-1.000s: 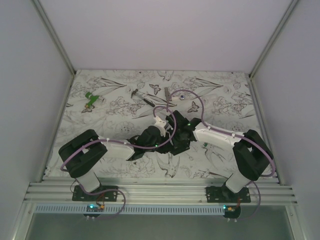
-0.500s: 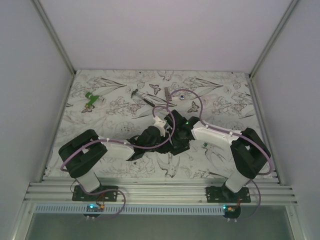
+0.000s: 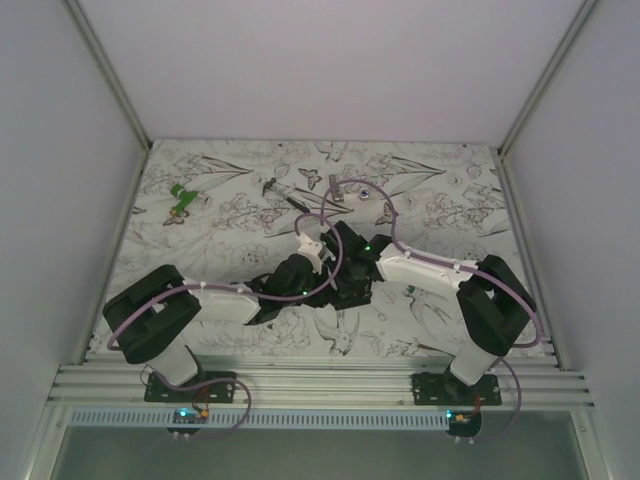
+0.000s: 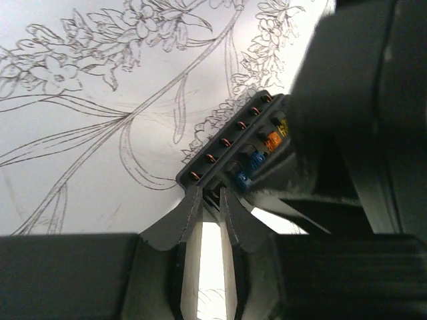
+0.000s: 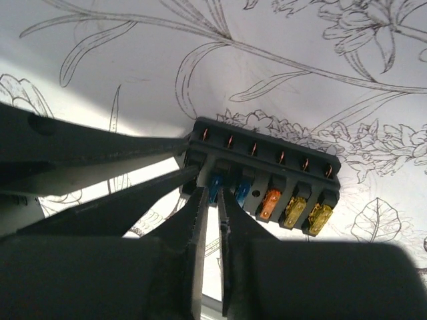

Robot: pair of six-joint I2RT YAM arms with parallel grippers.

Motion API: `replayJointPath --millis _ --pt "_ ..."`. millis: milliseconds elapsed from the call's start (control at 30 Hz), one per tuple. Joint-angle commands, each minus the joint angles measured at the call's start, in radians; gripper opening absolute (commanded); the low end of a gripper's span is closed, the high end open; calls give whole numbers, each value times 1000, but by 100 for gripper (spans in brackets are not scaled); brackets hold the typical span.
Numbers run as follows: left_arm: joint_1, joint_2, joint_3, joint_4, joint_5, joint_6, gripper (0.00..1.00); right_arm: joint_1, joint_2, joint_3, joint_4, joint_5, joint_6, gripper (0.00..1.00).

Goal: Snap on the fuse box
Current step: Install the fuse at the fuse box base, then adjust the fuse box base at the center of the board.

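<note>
The fuse box (image 5: 263, 170) is a flat black box with a row of copper contacts and blue, orange and yellow fuses. It is held just above the flower-print table between both grippers. My right gripper (image 5: 212, 195) is shut on its near edge by the blue fuses. My left gripper (image 4: 205, 195) is shut on one end of the box (image 4: 230, 143); its fingers (image 5: 100, 157) come in from the left in the right wrist view. In the top view both grippers meet at the table's middle, left (image 3: 332, 270) and right (image 3: 347, 278), and hide the box.
A green plastic piece (image 3: 182, 198) lies at the far left. A thin dark grey tool (image 3: 287, 196) and a small grey part (image 3: 335, 186) lie at the far middle. Enclosure walls stand on both sides and at the back.
Both grippers have shifted slightly to the left with the box. The left arm's elbow has swung left and lower. The right arm has stretched further in.
</note>
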Motion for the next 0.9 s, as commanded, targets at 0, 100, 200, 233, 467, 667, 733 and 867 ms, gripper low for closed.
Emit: replayJointPath --millis 0,100,200,233,467,667,733,867 --pt "23 2 -43 -138 -97 41 0 24 -28 39 -24 -45 -21 19" --pt "23 -9 -47 -141 -99 38 0 25 -75 34 -9 -50 -11 23" --pt "23 -23 -52 -141 -92 33 1 24 -115 30 3 -44 4 28" --pt "22 -28 -53 -141 -87 29 2 24 -139 27 5 -36 14 29" --pt "20 -109 -74 -150 -43 -33 15 -1 -185 -14 15 32 78 33" --pt "21 -178 -34 -293 -32 -87 34 -58 -229 -102 66 20 123 44" --pt "22 -189 -4 -367 -25 -107 39 -84 -258 -152 101 -1 137 46" --pt "29 -187 54 -456 -16 -143 46 -157 -311 -257 222 -111 169 52"
